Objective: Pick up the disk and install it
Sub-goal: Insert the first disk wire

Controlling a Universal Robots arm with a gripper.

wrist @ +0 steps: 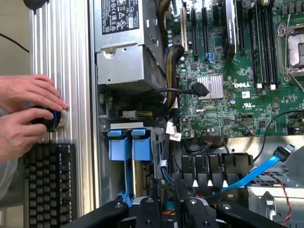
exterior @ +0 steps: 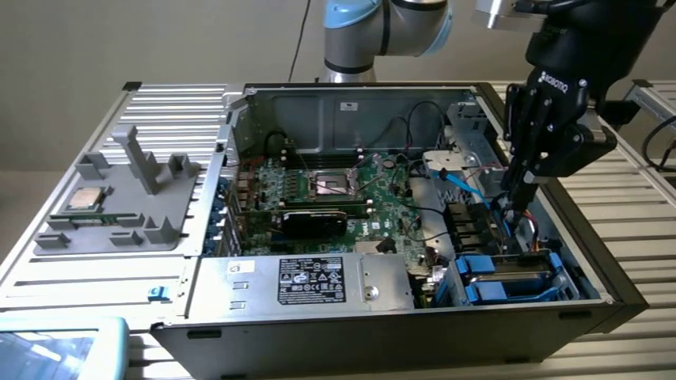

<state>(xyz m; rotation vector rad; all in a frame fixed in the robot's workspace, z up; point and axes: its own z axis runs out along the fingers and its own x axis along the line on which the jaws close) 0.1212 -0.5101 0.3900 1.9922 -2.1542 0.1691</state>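
I see an open computer case (exterior: 317, 332) on the slatted desk (exterior: 169, 103), its green motherboard (exterior: 349, 194) exposed beside the silver power supply (exterior: 306, 281). A grey fixture tray (exterior: 122, 198) carries a small square processor chip (exterior: 85, 199). A black keyboard (wrist: 50, 183) lies near the case.

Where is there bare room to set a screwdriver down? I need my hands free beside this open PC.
The ribbed metal tabletop is bare between the grey fixture tray and the case's front edge. Inside the case it is crowded: cables and motherboard, and the gripper hangs over the blue drive carriers.
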